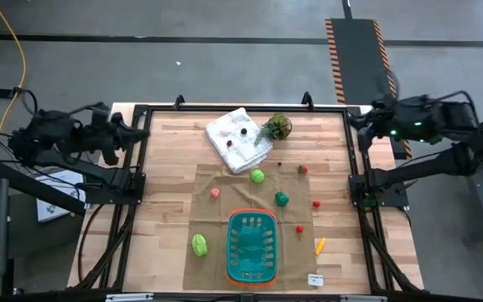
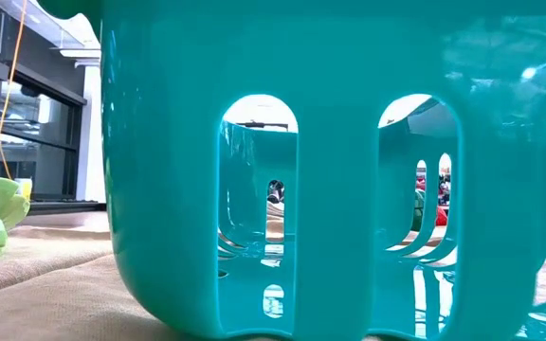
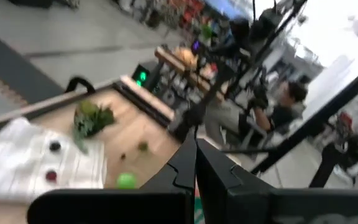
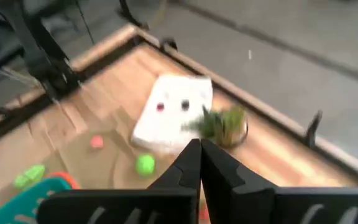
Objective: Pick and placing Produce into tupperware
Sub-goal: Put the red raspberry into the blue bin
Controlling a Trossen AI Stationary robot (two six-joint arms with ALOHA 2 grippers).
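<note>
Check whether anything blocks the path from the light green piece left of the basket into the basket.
Nothing visible does. The light green piece lies on the brown cloth just left of the basket, with only bare cloth between them. Both grippers are moving near the table's far corners, away from that stretch.

A robotics lab or workshop: a wooden surface in a black metal frame stands on a grey concrete floor marked with hazard-striped tape, cables trailing nearby. Beyond it, a seated person works among more equipment stands.
</note>
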